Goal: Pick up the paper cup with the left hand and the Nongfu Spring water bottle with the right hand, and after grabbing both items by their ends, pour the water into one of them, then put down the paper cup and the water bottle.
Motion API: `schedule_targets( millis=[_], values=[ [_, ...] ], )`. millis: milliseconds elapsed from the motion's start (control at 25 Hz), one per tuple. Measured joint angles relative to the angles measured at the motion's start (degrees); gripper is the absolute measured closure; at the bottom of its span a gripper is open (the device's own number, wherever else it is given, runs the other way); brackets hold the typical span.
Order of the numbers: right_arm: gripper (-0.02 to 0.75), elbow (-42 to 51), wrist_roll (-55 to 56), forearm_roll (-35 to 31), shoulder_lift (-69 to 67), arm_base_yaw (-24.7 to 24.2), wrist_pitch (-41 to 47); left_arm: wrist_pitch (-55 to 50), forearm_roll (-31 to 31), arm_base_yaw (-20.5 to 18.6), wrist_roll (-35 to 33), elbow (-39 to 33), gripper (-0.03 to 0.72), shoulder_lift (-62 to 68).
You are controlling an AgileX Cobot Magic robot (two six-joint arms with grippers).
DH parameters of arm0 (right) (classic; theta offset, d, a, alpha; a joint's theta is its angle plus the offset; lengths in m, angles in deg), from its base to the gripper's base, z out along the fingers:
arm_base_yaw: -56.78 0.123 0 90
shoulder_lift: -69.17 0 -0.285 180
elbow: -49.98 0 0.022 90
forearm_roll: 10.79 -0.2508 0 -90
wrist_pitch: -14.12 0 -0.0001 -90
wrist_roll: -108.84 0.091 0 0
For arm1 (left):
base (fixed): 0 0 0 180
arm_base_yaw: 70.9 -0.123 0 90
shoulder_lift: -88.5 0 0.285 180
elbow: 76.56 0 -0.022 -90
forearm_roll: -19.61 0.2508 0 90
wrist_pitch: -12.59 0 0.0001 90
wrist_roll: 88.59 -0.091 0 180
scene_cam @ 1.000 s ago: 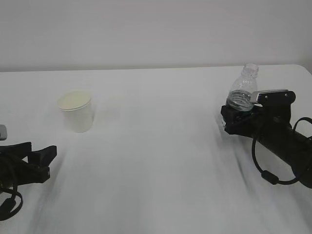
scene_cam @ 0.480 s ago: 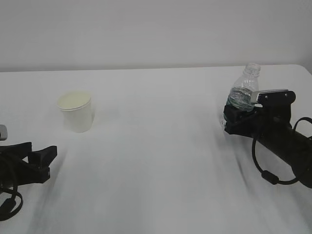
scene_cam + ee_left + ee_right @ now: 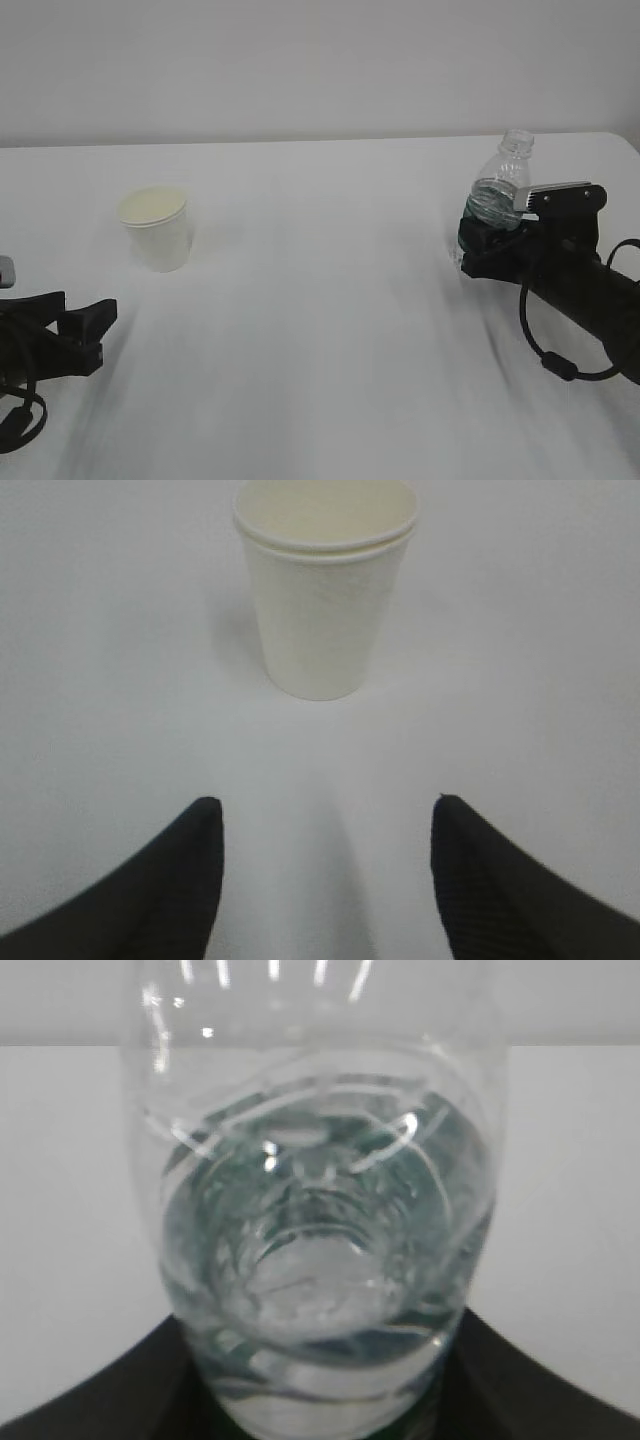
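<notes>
The right hand [image 3: 478,238] clasps the Nongfu Spring water bottle [image 3: 500,187] low on its body, the uncapped neck tilted slightly above it and water [image 3: 320,1260] pooled inside; the left hand [image 3: 325,865] rests open on the white desk [image 3: 330,320], the paper cup [image 3: 325,585] upright just ahead, untouched

White paper cup [image 3: 156,229], clear bottle [image 3: 498,185]

Plain white table [image 3: 330,300] filling the foreground, bare pale grey wall [image 3: 300,60] behind — soft, even light
</notes>
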Motion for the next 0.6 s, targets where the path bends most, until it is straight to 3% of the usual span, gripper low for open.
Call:
schedule_targets(
  millis=[600],
  values=[
    [0.356,4.3,-2.9,0.3,6.3,0.0,0.4,0.0,0.0,0.0,0.0,0.0,0.218,0.0]
  ],
)
